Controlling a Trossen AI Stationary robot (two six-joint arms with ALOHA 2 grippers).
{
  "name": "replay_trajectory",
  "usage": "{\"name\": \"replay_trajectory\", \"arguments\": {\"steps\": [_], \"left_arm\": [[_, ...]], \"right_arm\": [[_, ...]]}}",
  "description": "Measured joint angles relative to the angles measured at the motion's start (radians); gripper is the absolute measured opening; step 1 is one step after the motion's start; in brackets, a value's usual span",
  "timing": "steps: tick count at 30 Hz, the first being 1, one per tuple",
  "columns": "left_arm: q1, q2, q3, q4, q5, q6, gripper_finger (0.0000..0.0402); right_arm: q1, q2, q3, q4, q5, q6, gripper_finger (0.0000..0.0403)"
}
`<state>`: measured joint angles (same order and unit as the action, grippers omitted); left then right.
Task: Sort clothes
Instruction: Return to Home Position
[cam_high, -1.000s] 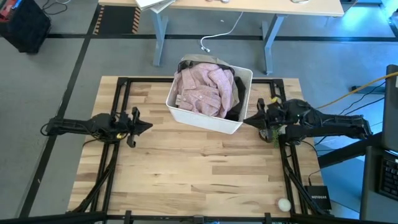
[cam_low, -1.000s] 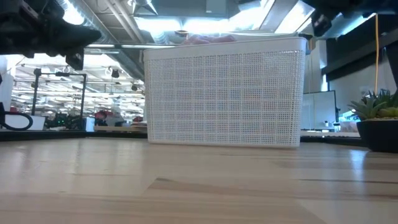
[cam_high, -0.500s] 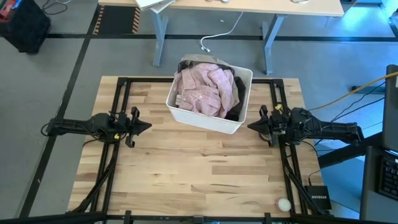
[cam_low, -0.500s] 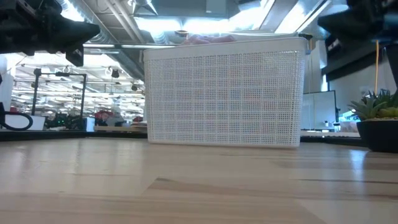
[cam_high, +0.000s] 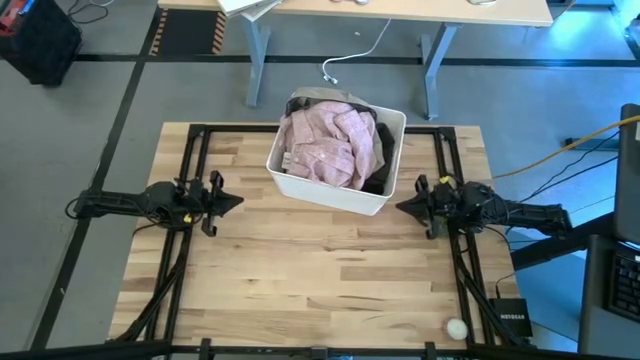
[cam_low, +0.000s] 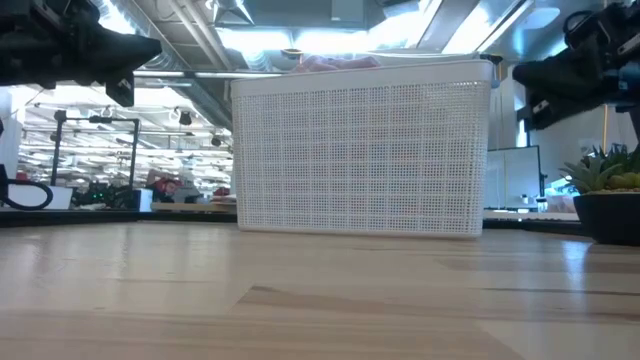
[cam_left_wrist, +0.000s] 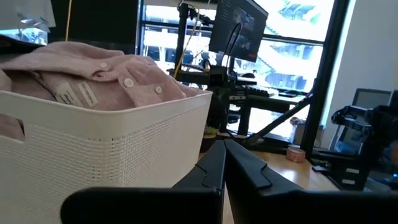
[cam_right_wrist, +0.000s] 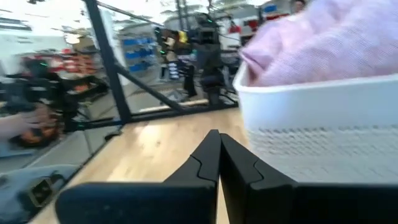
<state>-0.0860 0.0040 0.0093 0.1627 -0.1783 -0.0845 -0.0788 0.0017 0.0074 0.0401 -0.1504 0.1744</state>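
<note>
A white plastic bin (cam_high: 335, 185) stands at the table's far middle, heaped with clothes. A pale pink shirt (cam_high: 328, 145) lies on top, a black garment (cam_high: 383, 145) shows at the bin's right side and a grey-beige one (cam_high: 312, 98) at its far rim. The olive-green and navy garments are hidden. My left gripper (cam_high: 240, 202) hovers shut and empty left of the bin. My right gripper (cam_high: 400, 208) hovers shut and empty right of the bin's near corner. The pink shirt also shows in the left wrist view (cam_left_wrist: 99, 68) and in the right wrist view (cam_right_wrist: 323, 43).
A potted plant (cam_low: 605, 195) stands at the table's right edge, under my right arm. A small white ball (cam_high: 456, 327) lies at the near right corner. Bare wooden tabletop (cam_high: 310, 270) stretches in front of the bin.
My right gripper has drawn back from the bin toward the table's near and right edges, and it sits lower in the low view. My left arm has kept still.
</note>
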Motion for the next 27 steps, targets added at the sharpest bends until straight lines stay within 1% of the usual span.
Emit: {"name": "replay_trajectory", "arguments": {"steps": [5,10,13,16,20,22,25,27], "left_arm": [[0.001,0.000,0.000,-0.031,0.000,0.022,0.0000],[0.001,0.000,0.000,-0.082,0.020,0.014,0.0000],[0.001,0.000,0.000,-0.061,0.018,0.046,0.0000],[0.001,0.000,0.000,-0.061,0.013,0.060,0.0000],[0.001,0.000,0.000,-0.113,0.011,0.056,0.0000],[0.001,0.000,0.000,-0.100,0.003,0.056,0.0000],[0.001,0.000,0.000,-0.002,-0.004,0.065,0.0000],[0.001,0.000,0.000,0.007,-0.015,0.070,0.0000]], "right_arm": [[0.000,0.000,0.000,0.011,0.021,-0.025,0.0016],[0.000,0.006,0.000,-0.016,0.092,-0.019,0.0018],[0.000,0.012,0.000,-0.029,0.129,-0.018,0.0018],[0.000,0.011,0.000,-0.026,0.141,-0.018,0.0018],[0.000,0.012,0.000,-0.027,0.141,-0.017,0.0018],[0.000,0.012,0.000,-0.027,0.141,-0.017,0.0018],[0.000,0.012,0.000,-0.027,0.141,-0.017,0.0018],[0.000,0.012,0.000,-0.027,0.141,-0.017,0.0018]]}}
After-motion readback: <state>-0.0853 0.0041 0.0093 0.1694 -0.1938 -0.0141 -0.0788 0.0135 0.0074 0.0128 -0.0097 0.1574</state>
